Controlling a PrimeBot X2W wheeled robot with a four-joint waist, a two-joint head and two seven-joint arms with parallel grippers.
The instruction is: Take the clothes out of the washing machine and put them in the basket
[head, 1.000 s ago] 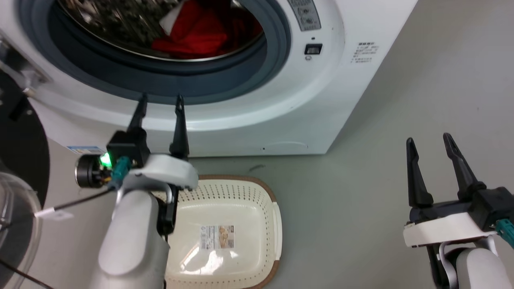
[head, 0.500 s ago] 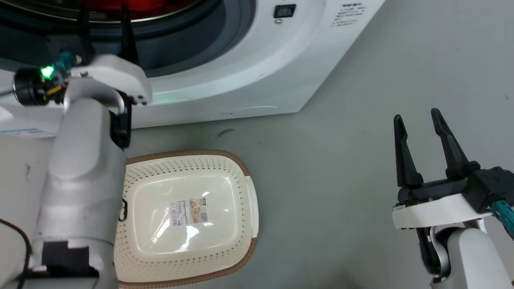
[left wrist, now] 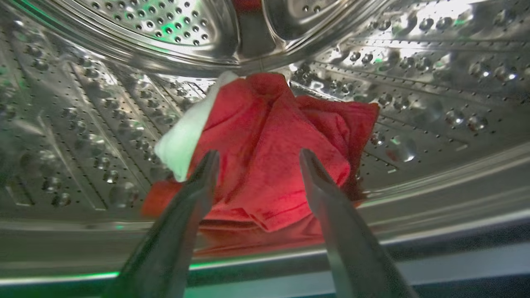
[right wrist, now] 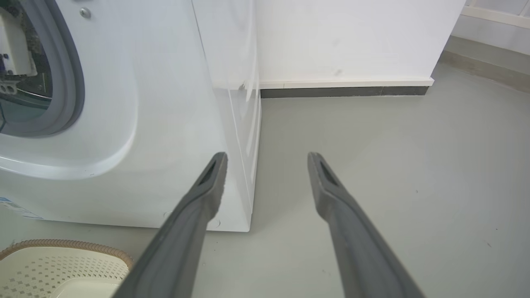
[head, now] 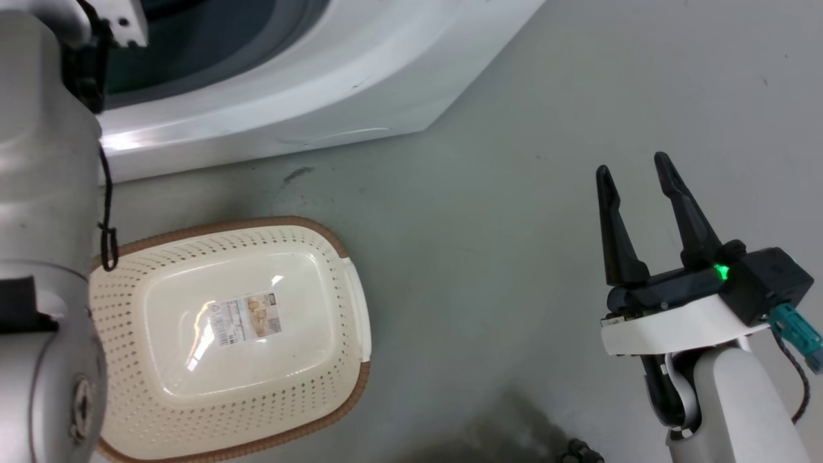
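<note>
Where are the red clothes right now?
In the left wrist view, the red clothes lie bunched on the floor of the washing machine drum, directly ahead of the open left hand, not yet gripped.

The left arm's thick pale grey forearm rises along the left edge of the head view, stretched up and forward. At its end the left gripper holds its two long, dark, tapering fingers spread wide apart. The right gripper sits on a white wrist plate beside a black housing where a small green light glows. It hangs low on the right, its two dark fingers parted and pointing forward.
</note>
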